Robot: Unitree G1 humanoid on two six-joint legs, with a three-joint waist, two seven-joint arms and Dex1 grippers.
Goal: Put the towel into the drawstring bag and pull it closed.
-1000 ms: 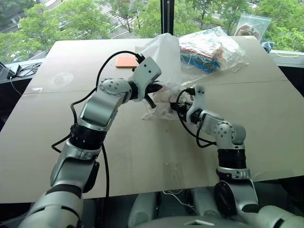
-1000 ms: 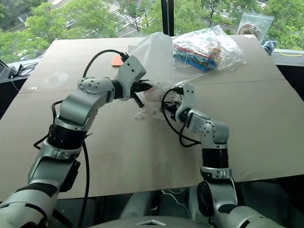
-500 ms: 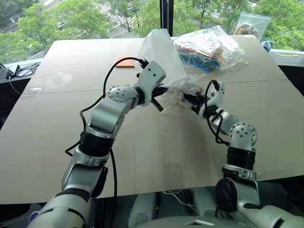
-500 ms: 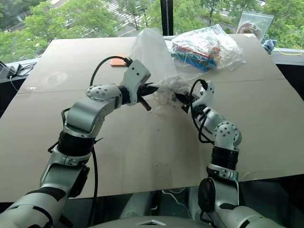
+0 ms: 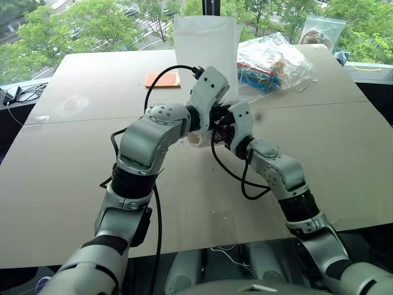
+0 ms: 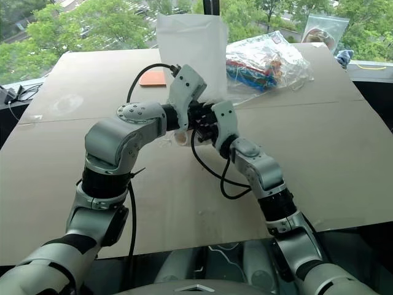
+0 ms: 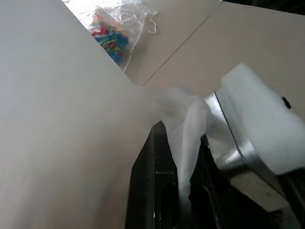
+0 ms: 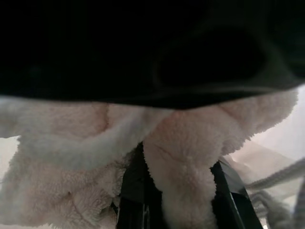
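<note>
The drawstring bag [image 5: 206, 46] is a sheer white pouch standing tall above the two hands at the table's centre. My left gripper [image 7: 183, 157] is shut on a bunched fold of the bag's fabric. The broad pale sheet of the drawstring bag [image 7: 57, 119] spreads beside that grip. The towel [image 8: 71, 200] is fluffy and white, and my right gripper [image 8: 176, 191] is shut on it. Both hands meet close together, the right gripper [image 5: 222, 126] just under the left gripper [image 5: 214, 117]. A bit of the towel [image 6: 181, 136] shows beneath the left wrist. Whether it is inside the bag I cannot tell.
A clear plastic bag of colourful items [image 5: 270, 61] lies at the back right of the table [image 5: 73, 184]. Further back right sits another clear bag [image 5: 322, 31]. An orange pad [image 5: 163, 79] lies at the back left. Black cables loop off both wrists.
The bag has risen and now stands tall and flat above the hands. My left gripper moved right until it met the right gripper, which shifted slightly with the towel.
</note>
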